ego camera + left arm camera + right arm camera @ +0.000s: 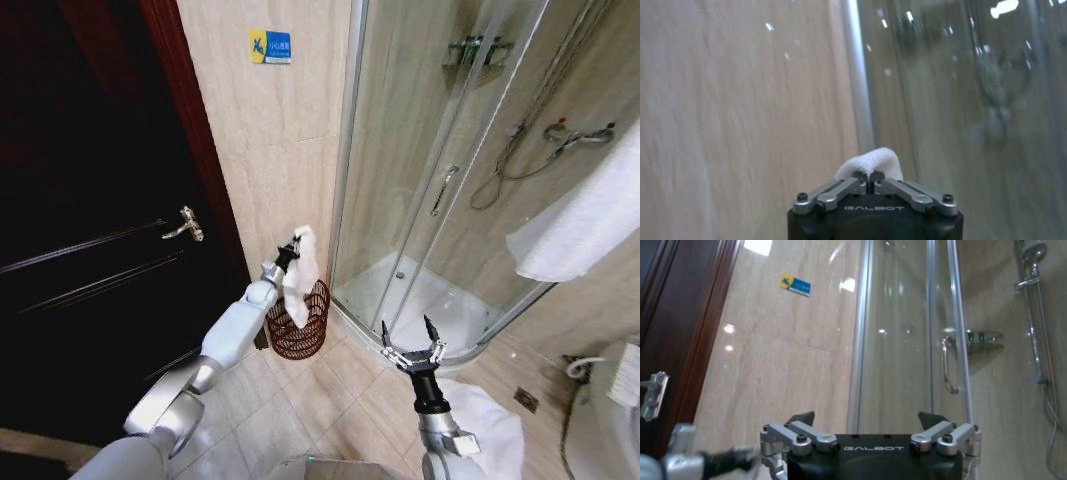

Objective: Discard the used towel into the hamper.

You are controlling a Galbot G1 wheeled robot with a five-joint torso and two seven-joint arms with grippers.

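Carry step nearly done: left gripper, jaws clenched on the towel, held above the hamper on the floor by the wall. Release needed next, probably. Right gripper idle, jaws spread.

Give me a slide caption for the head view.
Left gripper holds white towel above dark red-brown open-weave hamper; right gripper waits open.

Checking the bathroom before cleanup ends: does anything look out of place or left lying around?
Yes. A white cloth lies crumpled on the floor tiles by the shower enclosure, below the open right hand. The left hand holds the towel above the hamper.
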